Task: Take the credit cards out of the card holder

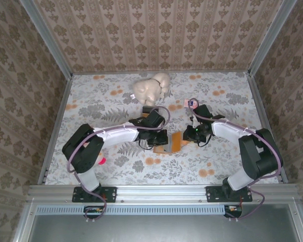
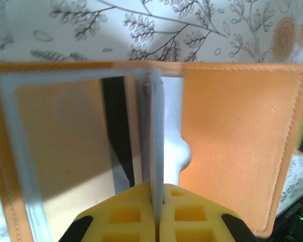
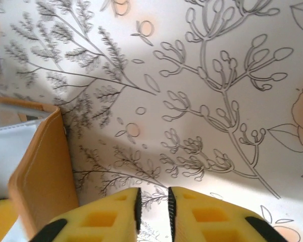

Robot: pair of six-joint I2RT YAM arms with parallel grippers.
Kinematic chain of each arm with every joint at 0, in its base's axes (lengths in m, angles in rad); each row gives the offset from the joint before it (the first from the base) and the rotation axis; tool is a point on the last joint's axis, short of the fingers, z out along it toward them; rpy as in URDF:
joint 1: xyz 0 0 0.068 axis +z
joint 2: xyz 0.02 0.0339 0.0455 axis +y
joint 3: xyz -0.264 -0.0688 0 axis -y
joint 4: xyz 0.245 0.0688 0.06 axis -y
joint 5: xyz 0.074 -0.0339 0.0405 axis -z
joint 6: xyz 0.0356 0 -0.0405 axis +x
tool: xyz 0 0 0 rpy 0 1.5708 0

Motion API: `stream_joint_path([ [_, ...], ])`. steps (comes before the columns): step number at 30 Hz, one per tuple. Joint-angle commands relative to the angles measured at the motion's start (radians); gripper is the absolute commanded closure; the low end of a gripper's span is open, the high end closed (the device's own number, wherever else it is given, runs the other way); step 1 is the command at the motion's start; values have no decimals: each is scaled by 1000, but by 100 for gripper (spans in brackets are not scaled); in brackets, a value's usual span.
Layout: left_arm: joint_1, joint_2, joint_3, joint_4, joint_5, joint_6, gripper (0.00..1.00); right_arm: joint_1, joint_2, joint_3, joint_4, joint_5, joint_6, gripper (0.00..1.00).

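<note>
The left gripper (image 2: 155,189) is pinched tight on a thin grey-blue leaf standing upright in the middle of the open card holder (image 2: 232,141). The tan-orange flaps spread to either side of its yellow fingers (image 2: 126,214). The right gripper (image 3: 153,191) hangs just above the cloth with a narrow gap between its jaws and nothing in it, and the holder's orange edge rises just to its left. The table (image 1: 116,96) is covered in a pale floral cloth and walled in by patterned wallpaper (image 1: 156,30), with a cream plush toy (image 1: 150,88) near the far edge. The holder lies mid-table between the two grippers. A black strip (image 2: 113,126) shows in its windowed pocket; I cannot tell whether it is a card.
</note>
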Motion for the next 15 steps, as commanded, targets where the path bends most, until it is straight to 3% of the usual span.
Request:
stream_joint_path([
  [1, -18, -56, -12, -97, -100, -25, 100, 4, -85, 14, -61, 67, 32, 73],
  [4, -32, -60, 4, -125, -129, -35, 100, 6, -192, -2, -66, 143, 86, 67],
  [10, -62, -24, 70, -215, -205, -50, 100, 80, -310, -38, -13, 89, 140, 63],
  [15, -82, 22, 118, -229, -219, -70, 100, 126, -328, -76, 71, -5, 191, 66],
])
